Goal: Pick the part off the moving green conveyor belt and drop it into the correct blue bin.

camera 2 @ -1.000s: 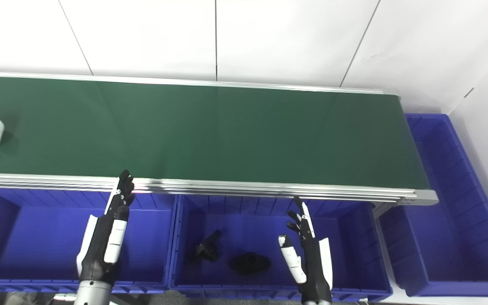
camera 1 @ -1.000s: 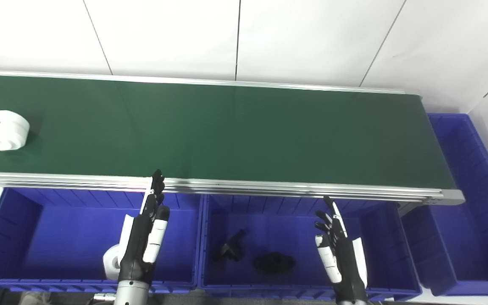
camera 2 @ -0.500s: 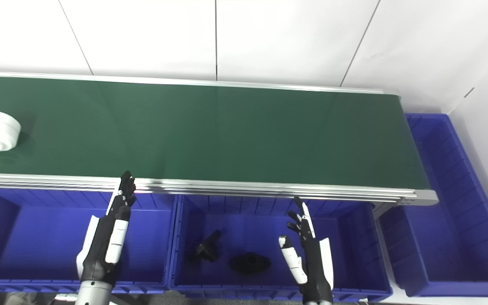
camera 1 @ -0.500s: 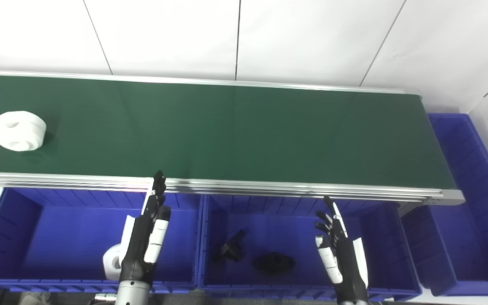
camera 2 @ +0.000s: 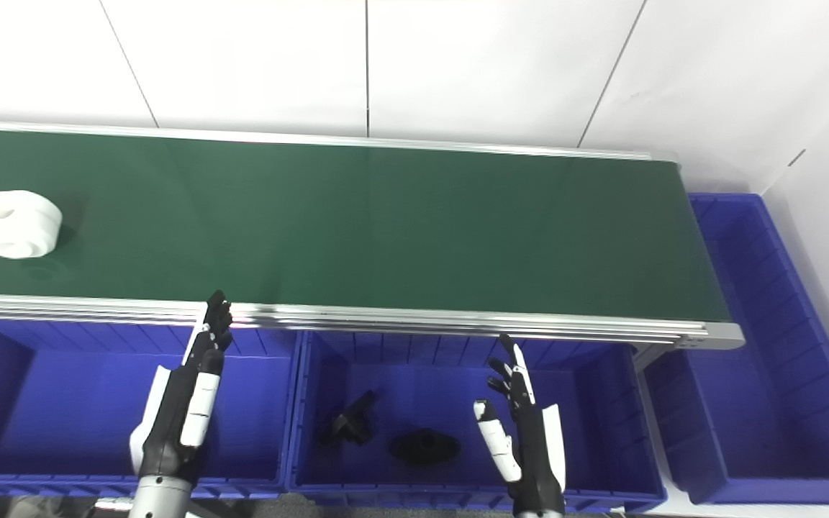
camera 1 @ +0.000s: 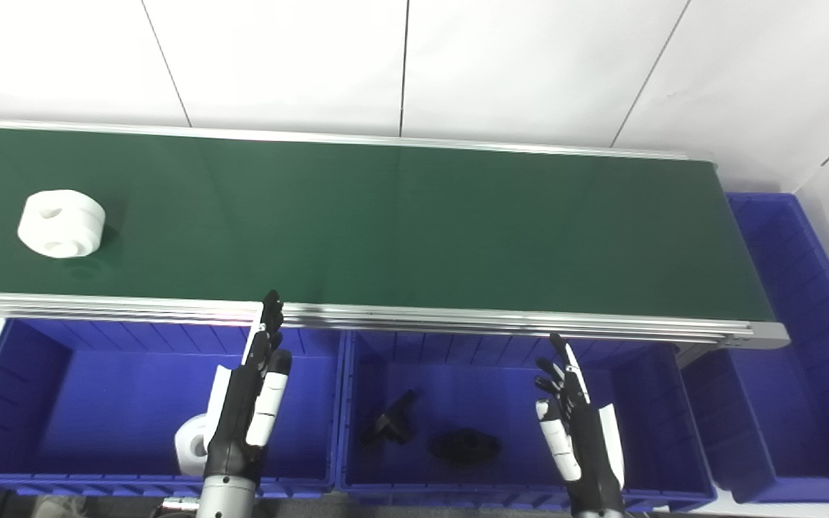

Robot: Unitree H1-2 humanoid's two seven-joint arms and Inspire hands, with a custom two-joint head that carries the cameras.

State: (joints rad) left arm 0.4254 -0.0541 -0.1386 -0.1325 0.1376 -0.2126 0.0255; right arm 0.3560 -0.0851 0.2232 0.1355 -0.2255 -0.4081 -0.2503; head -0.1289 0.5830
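My left robot hand (camera 1: 250, 403) is open and empty, fingers straight and pointing at the belt (camera 1: 400, 223) from over the left bin (camera 1: 19, 403); the right robot hand (camera 1: 578, 439) is the same, open and empty over the middle bin (camera 1: 673, 432). The part (camera 1: 62, 223), a squat white round piece lying flat with holes facing up, sits on the belt up and well left of the left robot hand, far from the right one. So left is clearly nearer; no real long axis to line up with, and I'd judge the left bin correct since a similar white piece (camera 1: 190, 446) lies in it.
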